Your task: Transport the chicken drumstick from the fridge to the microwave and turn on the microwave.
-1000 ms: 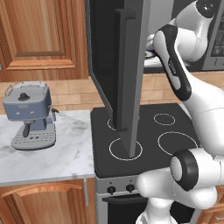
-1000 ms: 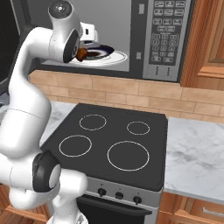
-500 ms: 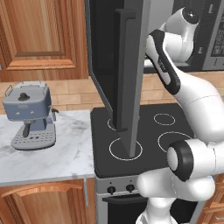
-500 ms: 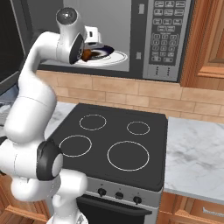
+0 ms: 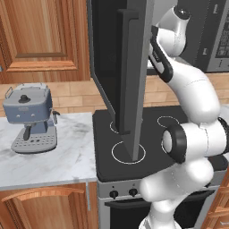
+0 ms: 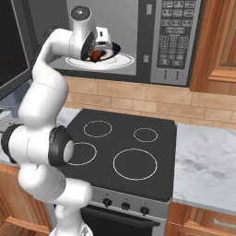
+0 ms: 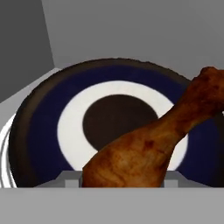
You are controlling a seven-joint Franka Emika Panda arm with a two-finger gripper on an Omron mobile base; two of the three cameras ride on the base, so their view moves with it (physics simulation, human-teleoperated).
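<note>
1. While my two-finger claw (image 6: 95,51) sits inside the wide silver-grey microwave (image 6: 152,41), I see it closed around the glossy dark-brown chicken drumstick (image 7: 153,142), fat end nearest the camera.
2. From the hand view, the drumstick hangs just over a round plate (image 7: 39,118) with a dark rim, a blue band, a white ring and a dark centre.
3. That plate rests on the pale turntable (image 6: 124,61).
4. To my left the dark microwave door (image 5: 127,71) stands swung open.
5. Below lies the black stovetop (image 6: 124,152); a blue-grey coffee machine (image 5: 30,117) sits on the marble counter (image 5: 67,156).
</note>
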